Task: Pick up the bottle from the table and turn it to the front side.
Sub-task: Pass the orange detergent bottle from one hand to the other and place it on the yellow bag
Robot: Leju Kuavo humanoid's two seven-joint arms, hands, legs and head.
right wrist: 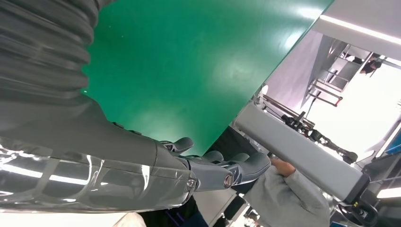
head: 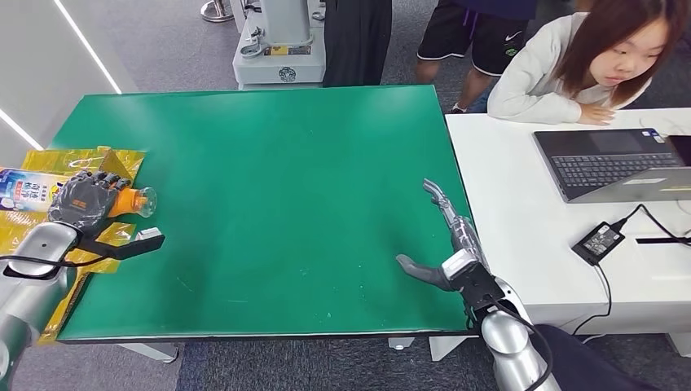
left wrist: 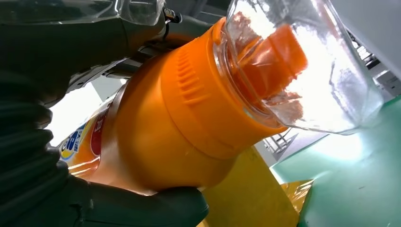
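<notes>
An orange bottle (head: 129, 200) with a clear cap is held sideways above the far left of the green table (head: 277, 179), its cap end toward the table's middle. My left hand (head: 80, 200) grips it round the body, fingers wrapped over it. The left wrist view shows the bottle (left wrist: 179, 123) close up, with its orange neck, clear cap (left wrist: 307, 66) and a blue and red label, and my dark thumb under it. My right hand (head: 446, 240) hovers open over the table's right edge, fingers stretched out, holding nothing; in its wrist view the right hand (right wrist: 208, 165) is above the green surface.
Yellow packaging (head: 57, 163) lies under and behind the bottle on the table's left edge. A white table (head: 521, 204) at the right carries a laptop (head: 615, 163) and a power adapter (head: 599, 242). A person (head: 587, 57) leans on it; others stand behind.
</notes>
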